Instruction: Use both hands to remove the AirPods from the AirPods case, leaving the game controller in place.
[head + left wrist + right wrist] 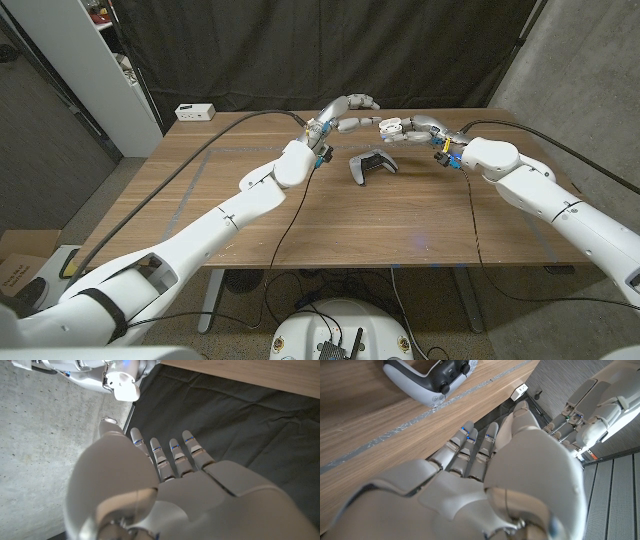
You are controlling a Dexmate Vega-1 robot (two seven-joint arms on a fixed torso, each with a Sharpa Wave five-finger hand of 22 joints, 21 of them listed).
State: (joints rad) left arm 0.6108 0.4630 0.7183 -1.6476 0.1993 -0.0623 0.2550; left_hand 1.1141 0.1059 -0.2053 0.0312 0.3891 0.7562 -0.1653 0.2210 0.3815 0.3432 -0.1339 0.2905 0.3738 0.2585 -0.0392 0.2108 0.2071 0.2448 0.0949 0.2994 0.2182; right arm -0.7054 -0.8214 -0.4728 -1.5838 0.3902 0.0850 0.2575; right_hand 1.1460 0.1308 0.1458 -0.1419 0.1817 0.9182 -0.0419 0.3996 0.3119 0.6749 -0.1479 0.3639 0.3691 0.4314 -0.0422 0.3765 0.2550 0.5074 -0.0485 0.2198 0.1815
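Both hands hung raised over the far middle of the table (300,215), fingertips nearly meeting. The right hand (412,127) pinched a small white AirPods case (389,126), which faced the left hand (347,110), just beside it. The left's fingers reached toward it, extended, holding nothing. The game controller (371,166) lay below, between them.

light: even, moderately bright, overhead | shadows: soft, faint on worktop (330,215) | glare: none | head view: sharp, wide-angle bend at edges | wrist views: near fingers (470,452) soft-focus
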